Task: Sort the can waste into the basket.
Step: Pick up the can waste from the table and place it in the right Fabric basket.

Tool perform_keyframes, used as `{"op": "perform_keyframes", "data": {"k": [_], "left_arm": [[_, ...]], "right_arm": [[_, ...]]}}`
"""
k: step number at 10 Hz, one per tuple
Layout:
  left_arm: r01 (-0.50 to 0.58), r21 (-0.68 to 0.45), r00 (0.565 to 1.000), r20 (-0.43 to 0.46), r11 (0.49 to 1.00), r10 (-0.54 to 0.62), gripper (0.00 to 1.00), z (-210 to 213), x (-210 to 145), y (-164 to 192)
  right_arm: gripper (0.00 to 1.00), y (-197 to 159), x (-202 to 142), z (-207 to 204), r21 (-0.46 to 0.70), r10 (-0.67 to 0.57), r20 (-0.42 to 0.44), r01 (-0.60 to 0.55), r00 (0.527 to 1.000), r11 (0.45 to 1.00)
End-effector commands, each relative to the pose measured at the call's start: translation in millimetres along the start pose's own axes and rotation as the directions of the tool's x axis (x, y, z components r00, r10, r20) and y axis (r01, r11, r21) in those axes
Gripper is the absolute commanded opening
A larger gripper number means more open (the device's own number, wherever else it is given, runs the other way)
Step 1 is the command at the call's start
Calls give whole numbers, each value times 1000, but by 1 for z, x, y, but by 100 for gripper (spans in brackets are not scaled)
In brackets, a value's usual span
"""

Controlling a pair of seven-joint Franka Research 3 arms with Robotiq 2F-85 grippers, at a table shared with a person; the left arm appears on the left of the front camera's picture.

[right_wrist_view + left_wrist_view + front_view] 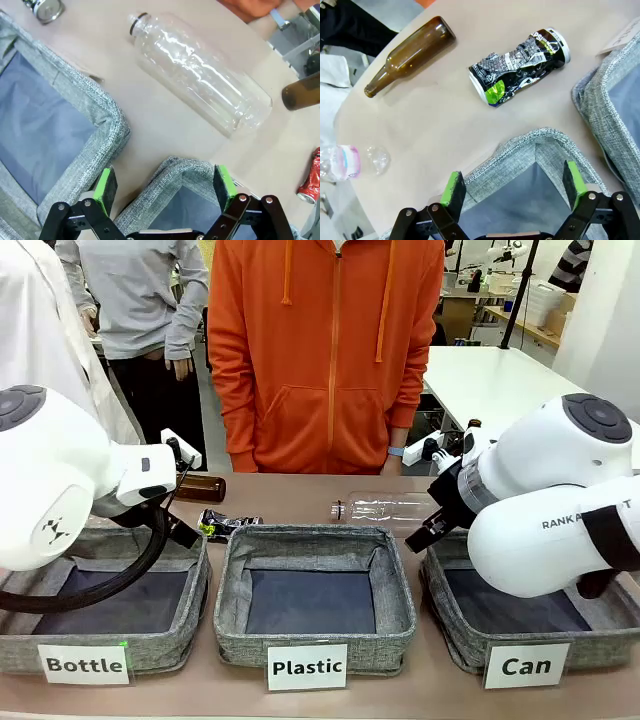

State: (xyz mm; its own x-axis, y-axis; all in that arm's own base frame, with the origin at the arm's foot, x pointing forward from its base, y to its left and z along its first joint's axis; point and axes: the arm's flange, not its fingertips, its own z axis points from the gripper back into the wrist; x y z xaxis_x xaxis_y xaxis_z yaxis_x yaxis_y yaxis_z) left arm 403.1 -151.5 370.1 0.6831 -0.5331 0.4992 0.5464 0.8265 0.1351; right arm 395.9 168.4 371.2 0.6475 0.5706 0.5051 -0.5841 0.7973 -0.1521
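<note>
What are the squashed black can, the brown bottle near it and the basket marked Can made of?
The crushed black and silver can looks like thin metal, probably aluminium: sharp creases, shiny rim. The brown bottle seems glass: glossy, see-through amber, undented. The Can basket looks like woven grey fabric, matte and flecked, with a darker lining.

Ahead of the left hand [512, 182], bare counter [435, 125] lies between the Bottle basket [540, 136] rim and the crushed black can [520, 67]. Ahead of the right hand [167, 182], a clear plastic bottle [200, 75] lies across the path.
</note>
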Motion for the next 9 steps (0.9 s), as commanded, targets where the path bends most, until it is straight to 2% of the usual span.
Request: {"op": "perform_keyframes", "data": {"k": [1,9], "left_arm": [[0,0,1000,0,1000,0,100,0,0,0],[0,0,1000,0,1000,0,100,0,0,0]], "right_arm": [[100,0,0,0,0,0,0,0,1000,1000],[100,0,0,0,0,0,0,0,1000,1000]]}}
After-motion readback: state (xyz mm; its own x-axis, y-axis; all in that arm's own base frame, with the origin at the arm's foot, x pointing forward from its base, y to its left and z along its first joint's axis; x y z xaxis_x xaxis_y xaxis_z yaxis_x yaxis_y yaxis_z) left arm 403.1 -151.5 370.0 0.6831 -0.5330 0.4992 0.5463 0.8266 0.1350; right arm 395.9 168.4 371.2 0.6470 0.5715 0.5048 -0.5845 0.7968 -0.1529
